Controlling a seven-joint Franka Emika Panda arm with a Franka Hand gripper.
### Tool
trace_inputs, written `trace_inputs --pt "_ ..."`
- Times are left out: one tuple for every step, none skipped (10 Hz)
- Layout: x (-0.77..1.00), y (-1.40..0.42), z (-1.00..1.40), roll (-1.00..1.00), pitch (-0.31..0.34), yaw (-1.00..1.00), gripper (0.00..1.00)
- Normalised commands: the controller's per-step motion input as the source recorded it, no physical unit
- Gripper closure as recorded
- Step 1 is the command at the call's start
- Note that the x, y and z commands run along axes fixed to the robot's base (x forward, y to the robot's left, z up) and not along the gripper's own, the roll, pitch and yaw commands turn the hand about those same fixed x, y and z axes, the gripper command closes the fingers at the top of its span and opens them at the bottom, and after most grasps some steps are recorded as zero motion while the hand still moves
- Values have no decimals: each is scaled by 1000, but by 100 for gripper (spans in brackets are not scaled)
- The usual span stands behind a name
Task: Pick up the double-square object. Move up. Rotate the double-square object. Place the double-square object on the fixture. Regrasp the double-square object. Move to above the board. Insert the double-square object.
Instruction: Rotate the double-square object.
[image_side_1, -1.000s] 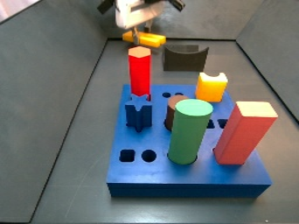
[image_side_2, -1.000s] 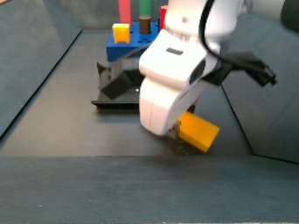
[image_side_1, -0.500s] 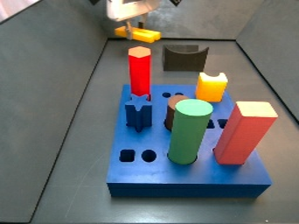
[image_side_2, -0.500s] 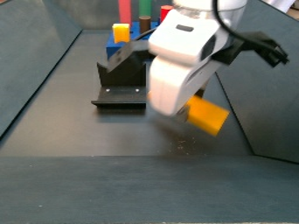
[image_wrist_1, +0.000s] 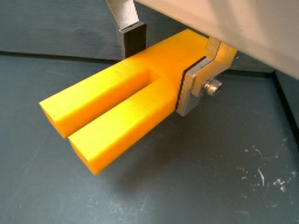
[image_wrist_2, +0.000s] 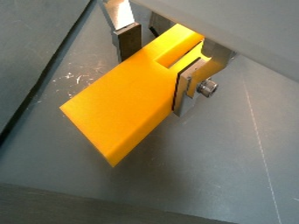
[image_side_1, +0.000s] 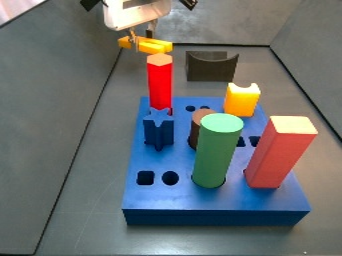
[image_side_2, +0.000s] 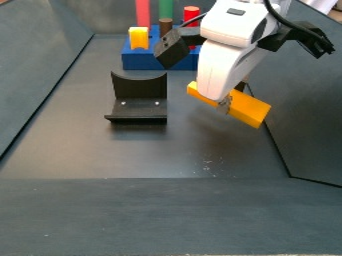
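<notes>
We see the long yellow-orange two-pronged block, the double-square object (image_wrist_1: 128, 92), clamped between the flat silver fingers (image_wrist_1: 197, 80) of the tool (image_wrist_2: 158, 59), lifted clear of the dark floor and tilted (image_side_2: 230, 103). The small dark fixture (image_side_2: 136, 96) with its curved notch stands on the floor, apart from it. The thick blue board (image_side_1: 214, 180) carries red, green, yellow and blue pegs.

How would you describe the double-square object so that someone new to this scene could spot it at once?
Start at the blue board with its coloured pegs, then look past the dark fixture to the white arm's end effector, raised above the floor. The double-square object is clamped between its fingers: a long yellow-orange block with a slot splitting one end into two prongs, unlike the short yellow peg standing in the board.
</notes>
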Motion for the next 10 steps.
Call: trace_inputs --pt "5 67 1 0 0 -1000 100" --pt "4 69 1 -2 0 -1000 100" --pt "8 52 1 -2 0 -1000 100" --pt "11 36 0 -2 0 -1000 100" --pt "11 30 -1 -2 0 -1000 100" --pt "10 29 -1 -2 0 -1000 100" --pt "10 25 -2 -2 0 -1000 100" --pt "11 23 -2 -2 0 -1000 100" --pt "10 22 -2 -2 0 -1000 100" --pt "10 21 -2 -2 0 -1000 100"
